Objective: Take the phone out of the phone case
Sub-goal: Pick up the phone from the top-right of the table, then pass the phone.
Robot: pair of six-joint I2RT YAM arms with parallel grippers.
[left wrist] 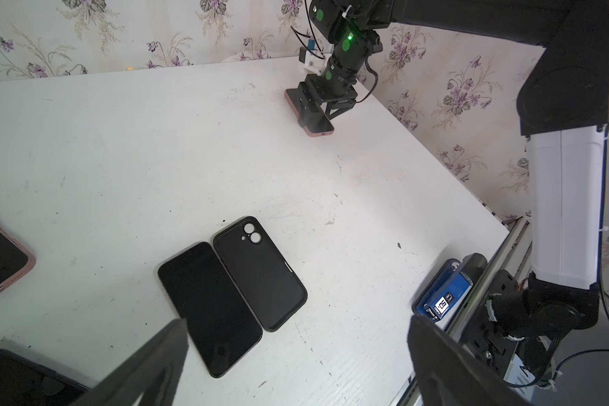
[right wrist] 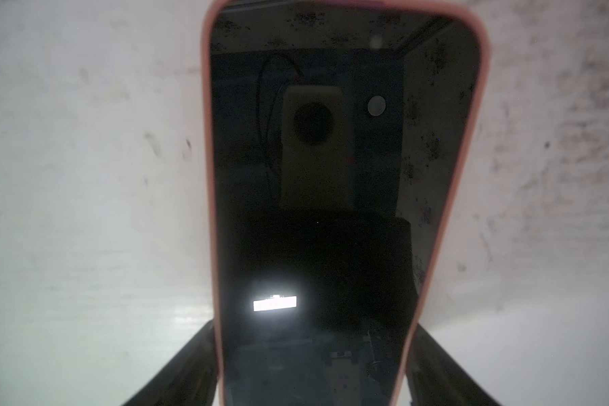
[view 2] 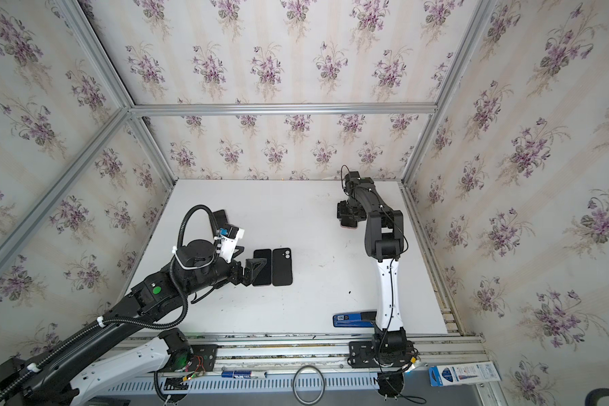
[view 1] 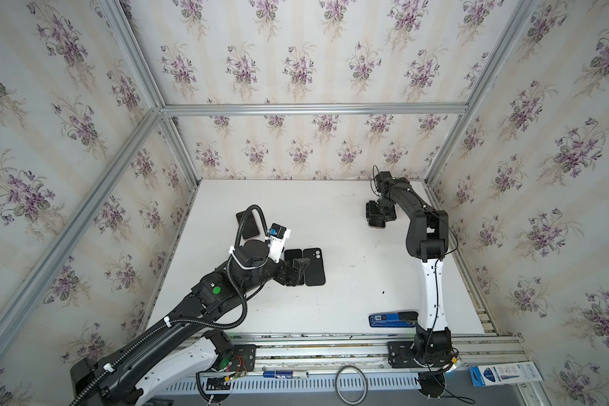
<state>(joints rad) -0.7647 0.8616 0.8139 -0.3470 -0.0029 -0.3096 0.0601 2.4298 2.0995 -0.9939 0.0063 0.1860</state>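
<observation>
A phone in a pink case [right wrist: 331, 175] lies screen up near the table's far right side, and also shows in a top view [view 1: 377, 226] and the left wrist view [left wrist: 319, 126]. My right gripper [right wrist: 313, 328] points down over it. Its two fingers press against the case's long edges, one on each side. Near the table's middle a bare black phone [left wrist: 210, 309] lies beside an empty black case [left wrist: 261, 274]. My left gripper [left wrist: 297, 321] hangs wide open above them, holding nothing. In a top view [view 1: 297, 272] it covers part of that phone.
Another phone in a pink case [left wrist: 0, 260] lies at the table's left, behind the left arm's cable [view 1: 248, 225]. A blue and black device [view 1: 392, 319] sits at the front edge by the right arm's base. Papered walls close in the table's left, back and right sides.
</observation>
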